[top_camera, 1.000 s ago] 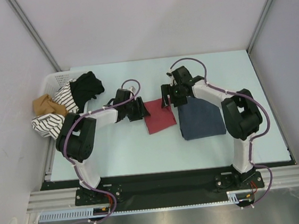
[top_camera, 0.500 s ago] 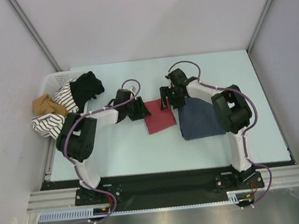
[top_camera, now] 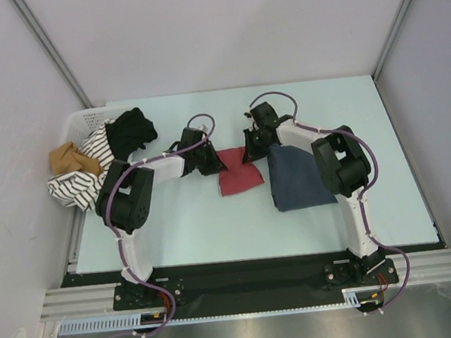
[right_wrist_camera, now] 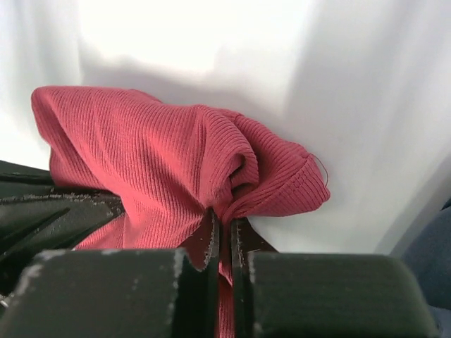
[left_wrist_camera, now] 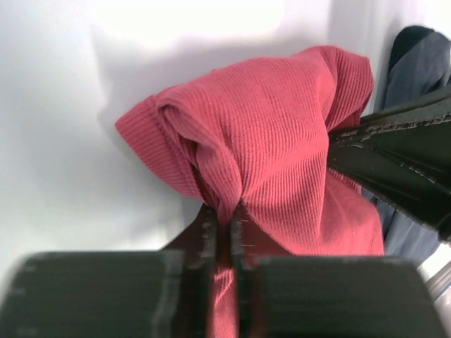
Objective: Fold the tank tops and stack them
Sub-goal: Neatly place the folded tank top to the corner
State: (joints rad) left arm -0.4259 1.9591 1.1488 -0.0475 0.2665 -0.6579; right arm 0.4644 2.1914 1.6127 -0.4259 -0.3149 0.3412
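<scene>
The red tank top (top_camera: 241,179) lies near the middle of the tabletop (top_camera: 191,221), with its far edge raised between the two arms. The left gripper (top_camera: 208,161) is closed tight on the left side edge, a little in from the far corner. In the left wrist view a pinched ridge of ribbed red cloth runs down between its fingers (left_wrist_camera: 208,236), which are almost touching. The right gripper (top_camera: 252,152) is clamped in the same way on the right side edge, and the right wrist view shows a gathered fold of the cloth squeezed between narrow fingers (right_wrist_camera: 208,243). The cloth between the two holds sags in soft bunches rather than being pulled flat.

A second ago the red top was a longer, tilted patch reaching further toward the arm bases. Now it looks shorter, and its near edge is rounded and drawn back toward the far side. The two grippers have come slightly closer together. The right arm's elbow has swung left over the blue-grey tank top (top_camera: 298,179), and the left arm's elbow has shifted a little to the right.

The blue-grey tank top lies folded flat just to the right of the red one, unchanged. At the left edge, a white basket (top_camera: 83,118) holds a black cloth (top_camera: 131,130), a striped cloth (top_camera: 74,187) and a tan cloth (top_camera: 66,157), all lying as before.
</scene>
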